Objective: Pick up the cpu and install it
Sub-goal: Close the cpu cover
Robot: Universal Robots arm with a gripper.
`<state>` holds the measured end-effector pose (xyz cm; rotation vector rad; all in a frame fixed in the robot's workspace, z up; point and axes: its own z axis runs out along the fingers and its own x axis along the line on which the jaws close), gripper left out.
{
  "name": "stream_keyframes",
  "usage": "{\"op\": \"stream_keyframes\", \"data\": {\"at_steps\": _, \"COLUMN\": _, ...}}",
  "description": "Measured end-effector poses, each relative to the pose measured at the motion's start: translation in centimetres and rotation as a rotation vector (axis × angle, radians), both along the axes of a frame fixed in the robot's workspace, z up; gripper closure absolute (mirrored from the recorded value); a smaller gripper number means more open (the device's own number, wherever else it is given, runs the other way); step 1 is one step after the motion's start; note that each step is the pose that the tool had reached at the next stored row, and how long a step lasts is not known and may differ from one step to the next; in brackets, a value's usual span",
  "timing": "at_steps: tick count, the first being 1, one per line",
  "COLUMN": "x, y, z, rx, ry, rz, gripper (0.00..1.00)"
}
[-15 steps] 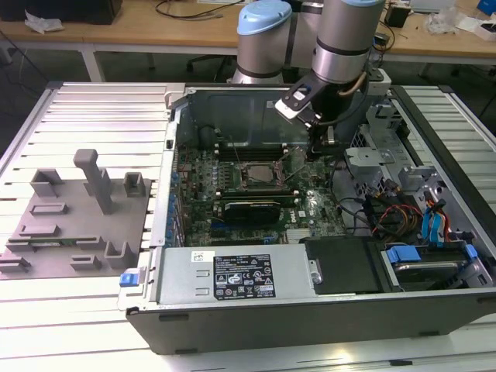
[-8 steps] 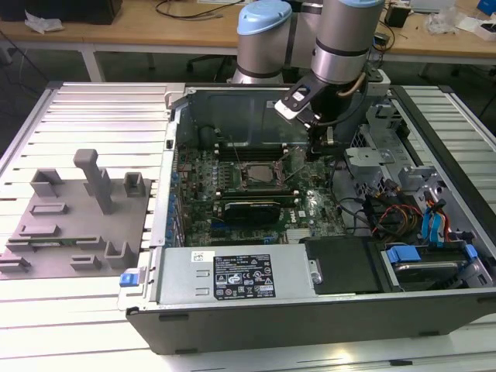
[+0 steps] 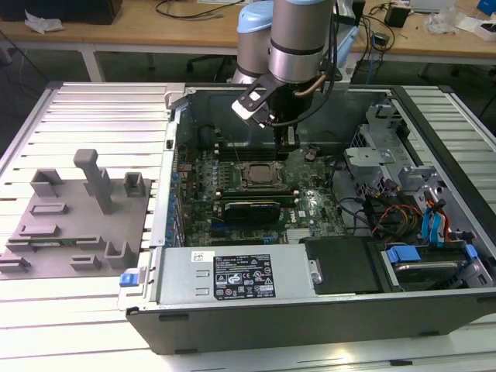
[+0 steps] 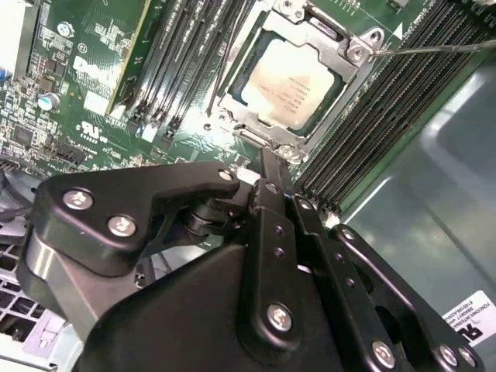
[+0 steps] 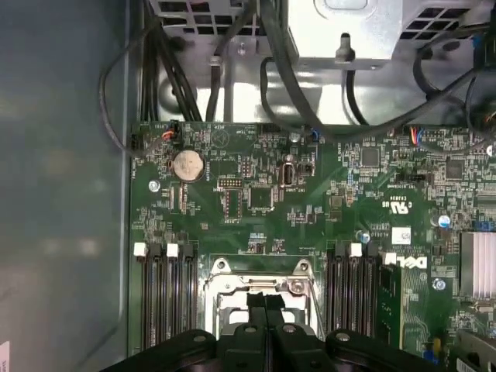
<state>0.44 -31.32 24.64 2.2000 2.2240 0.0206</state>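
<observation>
Silvery cpu (image 4: 291,81) in its socket frame (image 4: 252,133), just beyond the pincer (image 4: 266,159)

Arm (image 3: 298,31) upright, gripper (image 3: 289,142) pointed down, jaws together.

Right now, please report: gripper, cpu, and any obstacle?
Gripper shut, empty, at the edge of the socket. Cpu lying in that socket. Nothing on top of it.

Wooden desks (image 3: 155,35) strewn with cables (image 3: 186,9) stand behind a ribbed metal table (image 3: 101,116).
</observation>
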Motion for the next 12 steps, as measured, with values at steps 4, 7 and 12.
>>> {"op": "stream_keyframes", "data": {"at_steps": 4, "x": 0.0, "y": -0.01, "z": 0.01, "rx": -0.0004, "ry": 0.0172, "rz": 0.0, "gripper": 0.89}}
{"op": "stream_keyframes", "data": {"at_steps": 7, "x": 0.01, "y": -0.05, "z": -0.01, "rx": 0.0001, "ry": 0.018, "rz": 0.0, "gripper": 0.89}}
{"op": "stream_keyframes", "data": {"at_steps": 12, "x": -0.59, "y": -0.43, "z": -0.11, "rx": -0.0001, "ry": 0.018, "rz": 0.0, "gripper": 0.89}}
